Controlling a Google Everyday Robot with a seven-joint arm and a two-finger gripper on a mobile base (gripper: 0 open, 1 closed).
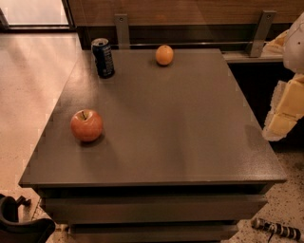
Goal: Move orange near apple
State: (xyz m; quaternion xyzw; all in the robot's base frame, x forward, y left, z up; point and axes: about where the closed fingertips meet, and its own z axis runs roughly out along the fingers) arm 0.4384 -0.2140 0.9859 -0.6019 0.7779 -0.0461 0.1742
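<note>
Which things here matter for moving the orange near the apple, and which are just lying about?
Belongs to the job:
- orange, at the far edge of the table
- apple, near left
- pincer, beyond the table's right side, touching neither fruit

Lying about:
- can, upright, far left corner
- striped object on the floor, bottom right

bench [180, 142] – dark grey flat top, stepped layers under its front edge. soda can [103, 58] stands upright near the back-left corner, dark blue. left bracket [122, 29] and right bracket [260, 32], grey metal, rise against the wood-panel wall [190, 9] behind. speckled floor [28, 95] on the left. striped rod [278, 229] lies on the floor bottom right; black curved part [19, 227] bottom left – can't identify. open pincer in the air just beyond the bench's right side.
</note>
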